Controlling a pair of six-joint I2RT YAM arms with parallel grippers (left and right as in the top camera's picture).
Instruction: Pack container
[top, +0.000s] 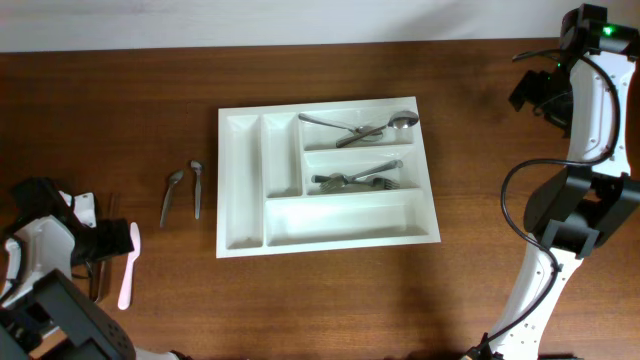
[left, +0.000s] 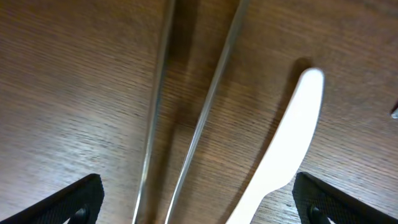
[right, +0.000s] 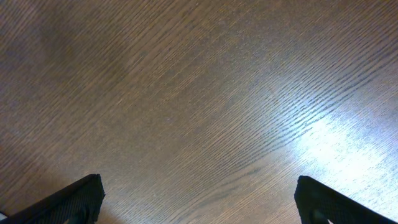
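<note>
well, on the worktop the container sits centre, partly filled. right jaws hang spread over bare wood, far right. left jaws, spread wide, straddle a white knife and two thin metal handles lying close: closing may catch several, or skid off flat pieces.

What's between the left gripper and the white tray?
In the overhead view: a pale plastic utensil and two metal spoons on the table.
</note>
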